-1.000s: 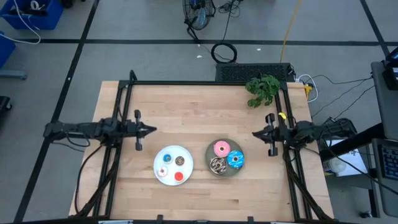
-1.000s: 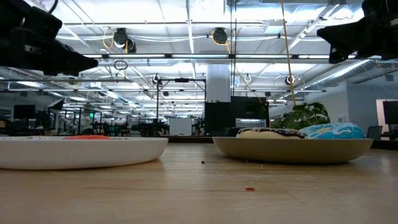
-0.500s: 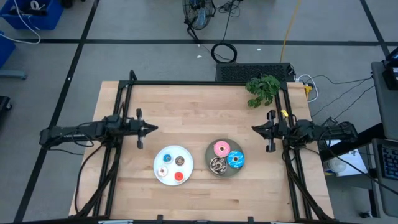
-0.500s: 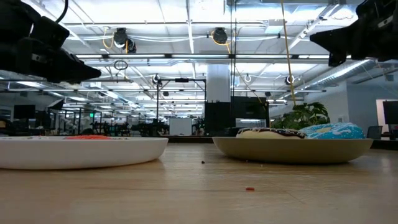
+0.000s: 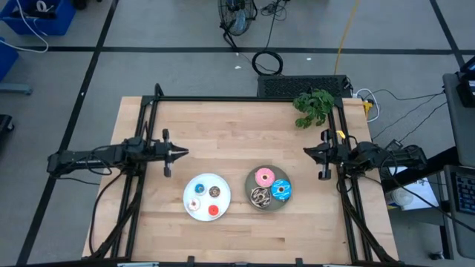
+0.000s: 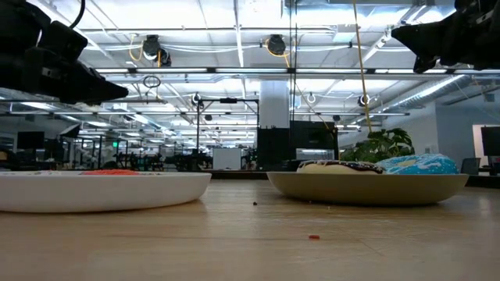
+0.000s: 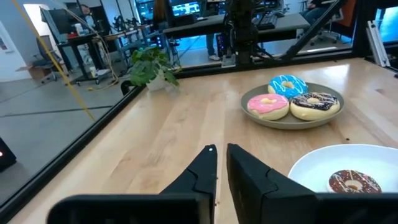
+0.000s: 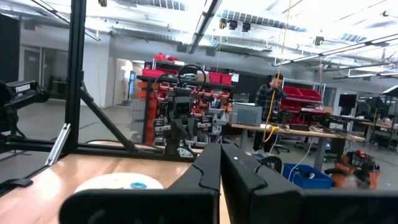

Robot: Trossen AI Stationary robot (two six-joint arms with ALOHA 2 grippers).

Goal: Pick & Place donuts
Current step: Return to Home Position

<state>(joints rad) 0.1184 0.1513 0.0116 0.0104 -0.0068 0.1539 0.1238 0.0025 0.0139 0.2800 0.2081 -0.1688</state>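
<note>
Wooden table (image 5: 223, 126) under two dark arms, one at each side edge. Left gripper (image 5: 180, 153) raised over the left side, fingers slightly parted, holding nothing. Right gripper (image 5: 306, 153) raised over the right side, clenched and empty. Grey plate (image 5: 270, 207) nearer the right arm, carrying big pink donut (image 5: 263, 177), big blue donut (image 5: 280, 190) and sprinkled chocolate donut (image 5: 260, 196). White plate (image 5: 223, 199) just beside it, toward the left arm, carrying small blue donut (image 5: 198, 186), small brown donut (image 5: 214, 191), small white donut (image 5: 194, 205) and small red donut (image 5: 213, 210).
</note>
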